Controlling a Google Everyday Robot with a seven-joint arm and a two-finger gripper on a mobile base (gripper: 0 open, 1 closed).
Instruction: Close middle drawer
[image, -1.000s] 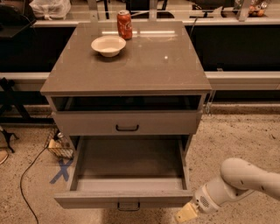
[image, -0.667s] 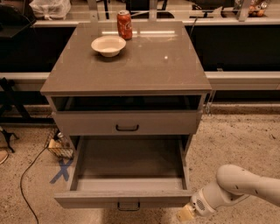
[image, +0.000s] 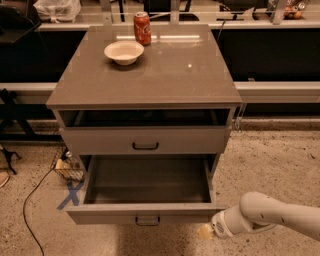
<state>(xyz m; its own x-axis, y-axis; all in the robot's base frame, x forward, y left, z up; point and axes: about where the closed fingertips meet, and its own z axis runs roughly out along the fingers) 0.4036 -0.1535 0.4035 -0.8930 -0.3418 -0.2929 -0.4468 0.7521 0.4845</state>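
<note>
Gripper (image: 206, 231) just beyond front right corner of open middle drawer (image: 147, 182)

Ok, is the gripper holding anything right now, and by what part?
Apparently nothing. The gripper is low by the right end of the open middle drawer, away from its handle; contact cannot be told.

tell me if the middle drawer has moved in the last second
Yes. The middle drawer front has slid in toward the cabinet, nearer the upper drawer's handle, which stayed put. The gripper sits low by the drawer's front corner.
</note>
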